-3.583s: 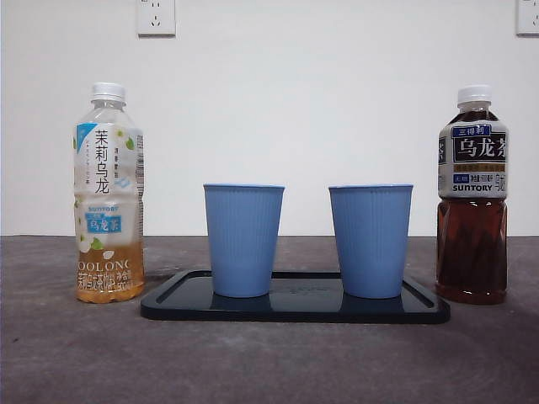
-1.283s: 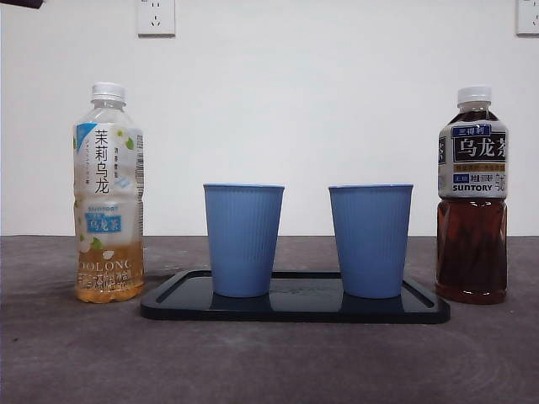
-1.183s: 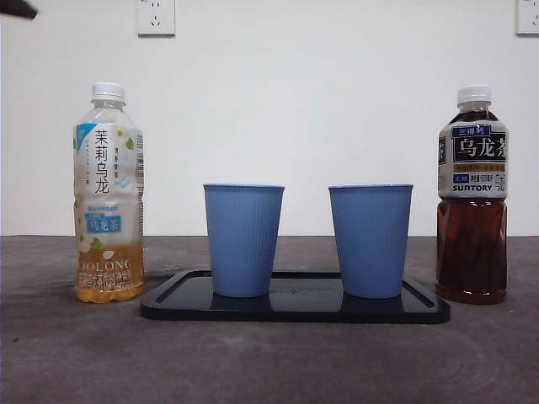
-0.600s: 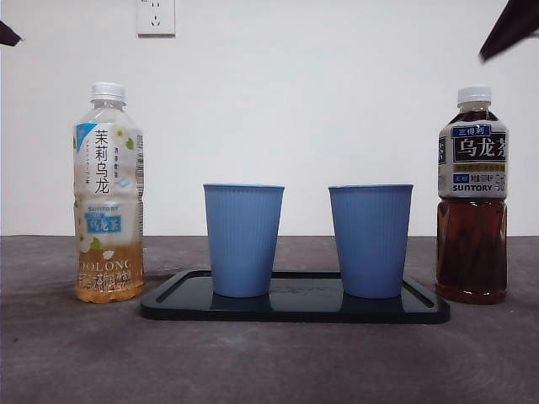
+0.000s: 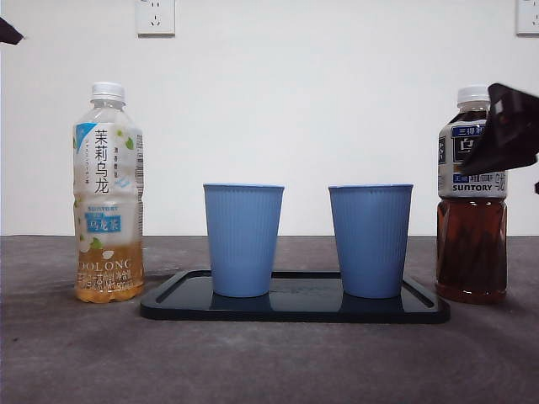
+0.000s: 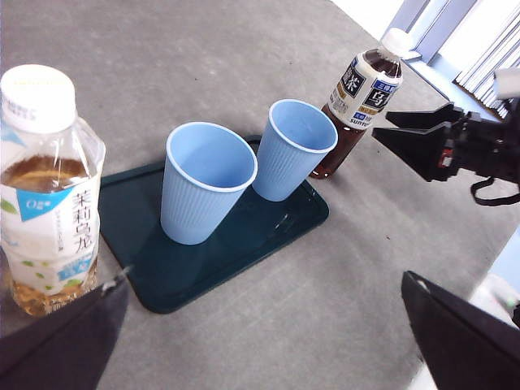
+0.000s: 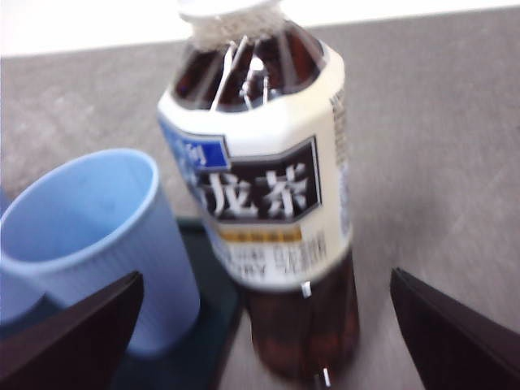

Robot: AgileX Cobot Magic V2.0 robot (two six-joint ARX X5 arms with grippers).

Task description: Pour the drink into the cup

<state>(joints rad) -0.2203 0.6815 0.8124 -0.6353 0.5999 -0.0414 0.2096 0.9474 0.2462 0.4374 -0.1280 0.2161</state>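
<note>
A dark oolong tea bottle (image 5: pixel 471 244) with a white cap stands at the right of the tray. My right gripper (image 5: pixel 505 126) is open at the height of its label, with the bottle (image 7: pixel 268 195) just ahead of the jaws. Two blue cups (image 5: pixel 243 240) (image 5: pixel 370 240) stand upright on the dark tray (image 5: pixel 295 310). A pale jasmine tea bottle (image 5: pixel 108 194) stands at the left. My left gripper (image 6: pixel 264 280) is open and empty, high above that pale bottle (image 6: pixel 49 187); in the front view it shows only as a black tip (image 5: pixel 8 32).
The grey table (image 5: pixel 269 362) carries only the tray, the cups and the two bottles. Behind them is a white wall with sockets (image 5: pixel 156 17). In the left wrist view the right arm (image 6: pixel 455 146) reaches in beside the dark bottle (image 6: pixel 361 101).
My right gripper has moved in from the right to the dark bottle's label. A black tip of the left arm has entered at the top left. Bottles and cups have not moved.
</note>
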